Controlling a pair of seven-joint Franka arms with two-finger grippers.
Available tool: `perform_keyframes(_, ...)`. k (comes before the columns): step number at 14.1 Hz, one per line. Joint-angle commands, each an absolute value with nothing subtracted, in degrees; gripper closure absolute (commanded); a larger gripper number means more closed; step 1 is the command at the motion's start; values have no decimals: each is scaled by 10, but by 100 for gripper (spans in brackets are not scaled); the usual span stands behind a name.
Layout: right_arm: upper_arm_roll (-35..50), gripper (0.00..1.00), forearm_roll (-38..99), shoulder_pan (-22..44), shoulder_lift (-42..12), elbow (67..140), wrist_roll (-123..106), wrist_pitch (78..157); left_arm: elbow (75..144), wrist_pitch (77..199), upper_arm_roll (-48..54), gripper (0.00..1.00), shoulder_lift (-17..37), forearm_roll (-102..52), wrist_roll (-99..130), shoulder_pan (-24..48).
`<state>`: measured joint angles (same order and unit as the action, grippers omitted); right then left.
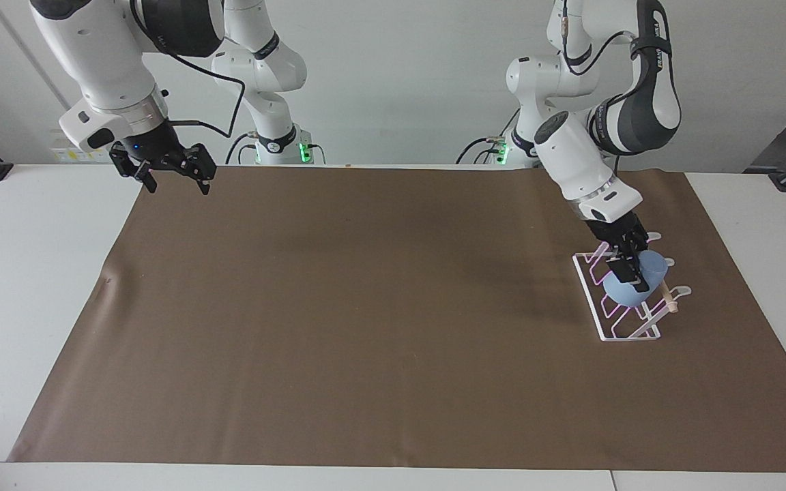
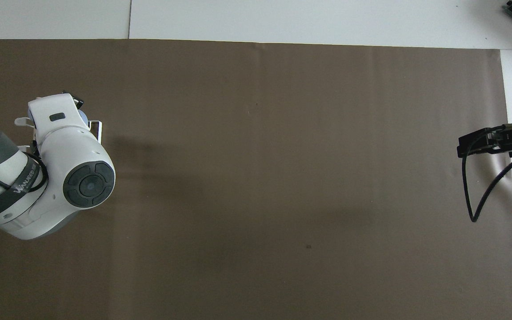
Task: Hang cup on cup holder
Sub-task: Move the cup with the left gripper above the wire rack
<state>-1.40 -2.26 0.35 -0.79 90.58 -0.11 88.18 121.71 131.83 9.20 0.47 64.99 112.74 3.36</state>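
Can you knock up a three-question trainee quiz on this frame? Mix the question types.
1. True or false: the left gripper is shut on the cup.
2. Multiple choice: the cup is over
A) the cup holder
B) bare brown mat at mid-table
C) the white table at the right arm's end
3. In a few words: what is the right gripper doing?

Key
1. True.
2. A. The cup hangs tilted over the holder's prongs, beside the wooden dowel.
3. It waits open in the air over the mat's edge at the right arm's end, holding nothing.
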Motion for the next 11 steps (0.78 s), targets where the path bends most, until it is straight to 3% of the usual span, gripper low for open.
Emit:
perform_keyframes(1,-9,0,-27,-3,4,919,-9,880,1245,1341,96,100,-16,660,1142,19)
perform_keyframes(6,-10,0,-27,-3,4,919,-9,880,1254,1362,96,100,-17,660,1141,12)
perform_keyframes(7,-10,0,-27,-3,4,919,-9,880,1253,1361,96,93,-17,660,1140,12)
perform_keyframes(9,-9,0,-27,-3,4,919,-9,880,1251,1361,96,65,-16,660,1139,12)
perform_keyframes(11,-10,0,-27,-3,4,919,-9,880,1245,1360,95,25,-15,660,1138,11)
